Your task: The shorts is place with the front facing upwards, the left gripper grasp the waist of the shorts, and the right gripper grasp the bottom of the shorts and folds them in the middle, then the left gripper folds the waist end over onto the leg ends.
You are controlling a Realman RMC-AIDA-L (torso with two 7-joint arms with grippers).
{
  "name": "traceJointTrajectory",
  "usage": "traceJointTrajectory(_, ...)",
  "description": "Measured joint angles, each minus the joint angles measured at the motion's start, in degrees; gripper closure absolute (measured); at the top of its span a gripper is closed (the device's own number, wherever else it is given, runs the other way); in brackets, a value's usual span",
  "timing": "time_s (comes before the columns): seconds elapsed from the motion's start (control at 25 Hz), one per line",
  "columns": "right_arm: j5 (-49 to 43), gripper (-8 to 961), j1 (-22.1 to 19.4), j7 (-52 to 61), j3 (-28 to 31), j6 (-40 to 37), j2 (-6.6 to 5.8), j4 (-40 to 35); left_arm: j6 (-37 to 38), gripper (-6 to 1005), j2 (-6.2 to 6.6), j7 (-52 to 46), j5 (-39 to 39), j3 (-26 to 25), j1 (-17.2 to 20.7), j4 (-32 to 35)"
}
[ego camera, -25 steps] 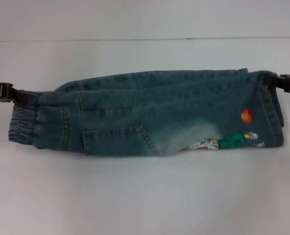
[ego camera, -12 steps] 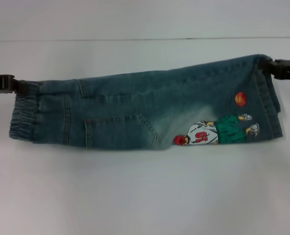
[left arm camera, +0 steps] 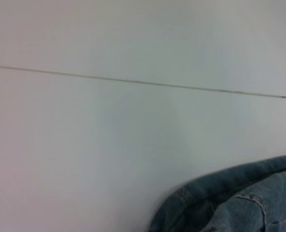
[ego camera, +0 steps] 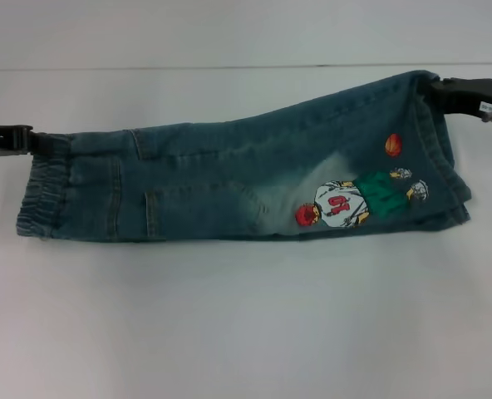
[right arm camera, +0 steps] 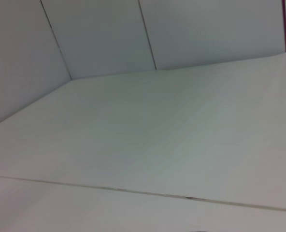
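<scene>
**Denim lifts at the hem end as two grippers fold shorts lengthwise**

Black fingers of the right gripper (ego camera: pixel 433 86) are pinched shut on the bottom (ego camera: pixel 445 158) of the shorts (ego camera: pixel 238 179), holding that hem corner up at the far right. Just below the gripper, the cartoon basketball-player print (ego camera: pixel 354 199) now faces the camera in full, where a second ago it was largely tucked under the fold. Across the garment, the left gripper (ego camera: pixel 30 141) is closed on the far corner of the waist (ego camera: pixel 42 195), its ruffled band hanging toward the white table (ego camera: pixel 246 332). Since the earlier frames the right gripper has moved toward the back and the near edge has swung inward, so the shorts run on a slant from the waist end to the farther hem end. That suggests the lengthwise fold is nearly made and still needs laying flat before the waist goes over the leg ends (ego camera: pixel 458 204). Only denim and bare table show at the left wrist.
</scene>
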Motion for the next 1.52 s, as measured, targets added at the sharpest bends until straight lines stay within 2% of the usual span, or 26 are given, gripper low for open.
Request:
traceJointTrajectory(0.4,0.1,916,1.5,-0.9,-1.0,6.1,0.88,1.5,-1.6,970,-0.29,0.4,-0.2,0.6,0.2,0.0)
traceJointTrajectory(0.56,0.3,914,1.6,-1.5,-0.8,8.2,1.40,2.0,-3.1,970,-0.99,0.9,-0.3,0.6,0.3,-0.1)
traceJointTrajectory(0.84,2.9,915,2.0,-4.0,-1.0,10.1,1.62,4.0,-4.8,970,-2.50,2.2,-0.5,1.2,0.3,-0.3)
traceJointTrajectory(1.12,3.6,915,1.9,-4.9,-1.1,11.3,1.64,5.0,-6.5,970,-3.42,3.6,-1.3,1.6,0.3,-0.6)
traceJointTrajectory(1.32,3.5,916,1.9,-4.6,-1.4,11.4,1.68,5.6,-6.8,970,-3.50,4.4,-2.2,1.7,0.5,-0.7)
traceJointTrajectory(1.52,3.7,913,2.5,-4.1,-1.8,11.3,1.75,5.8,-5.7,967,-2.66,3.0,-2.4,2.1,0.3,-1.0)
